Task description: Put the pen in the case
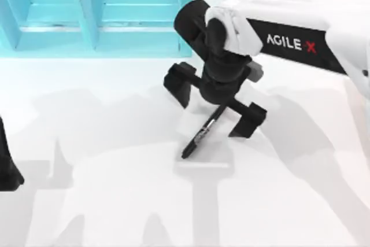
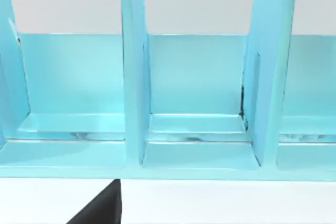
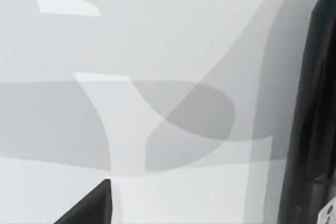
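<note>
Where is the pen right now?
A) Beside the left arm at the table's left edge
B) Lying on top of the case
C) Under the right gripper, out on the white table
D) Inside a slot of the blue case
C: in the top view the pen slants between the spread fingers of the right gripper, over the white table, well apart from the blue case; whether it is lifted cannot be told.

flat white table (image 1: 115, 201) | grey shadows (image 1: 289, 143) lying across it | black things at the right edge and bottom left beside those soft overlapping shapes
</note>
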`<state>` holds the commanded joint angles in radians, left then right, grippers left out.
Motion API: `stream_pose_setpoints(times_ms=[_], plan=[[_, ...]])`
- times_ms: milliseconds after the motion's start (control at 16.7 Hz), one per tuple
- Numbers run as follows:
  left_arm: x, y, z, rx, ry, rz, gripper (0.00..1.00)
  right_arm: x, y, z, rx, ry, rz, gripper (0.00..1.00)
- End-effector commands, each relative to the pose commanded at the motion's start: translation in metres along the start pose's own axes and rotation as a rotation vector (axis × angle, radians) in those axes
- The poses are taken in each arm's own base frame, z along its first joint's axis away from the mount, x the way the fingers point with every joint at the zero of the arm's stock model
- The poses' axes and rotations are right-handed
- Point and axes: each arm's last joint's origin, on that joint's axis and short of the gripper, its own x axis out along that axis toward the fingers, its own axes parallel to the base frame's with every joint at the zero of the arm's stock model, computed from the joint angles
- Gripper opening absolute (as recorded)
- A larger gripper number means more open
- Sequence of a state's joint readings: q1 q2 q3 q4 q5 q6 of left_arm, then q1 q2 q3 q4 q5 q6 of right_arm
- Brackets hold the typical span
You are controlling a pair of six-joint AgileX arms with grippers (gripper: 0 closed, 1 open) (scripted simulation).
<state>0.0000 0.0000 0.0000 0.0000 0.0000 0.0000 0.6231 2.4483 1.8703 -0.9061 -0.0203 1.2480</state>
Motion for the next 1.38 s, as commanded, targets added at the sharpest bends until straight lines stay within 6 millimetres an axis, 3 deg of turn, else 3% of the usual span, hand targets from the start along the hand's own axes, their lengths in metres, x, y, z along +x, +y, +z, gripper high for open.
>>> stream_pose_setpoints(times_ms=[180,960,1380], plan=[[0.0,0.0,0.0,0.0,0.0,0.0,1.0,0.0,0.0,0.0,0.0,0.0,0.0,1.0],[0.0,0.0,0.0,0.0,0.0,0.0,1.0,0.0,0.0,0.0,0.0,0.0,0.0,0.02],[0.0,0.0,0.0,0.0,0.0,0.0,1.0,0.0,0.0,0.0,0.0,0.0,0.0,0.0]])
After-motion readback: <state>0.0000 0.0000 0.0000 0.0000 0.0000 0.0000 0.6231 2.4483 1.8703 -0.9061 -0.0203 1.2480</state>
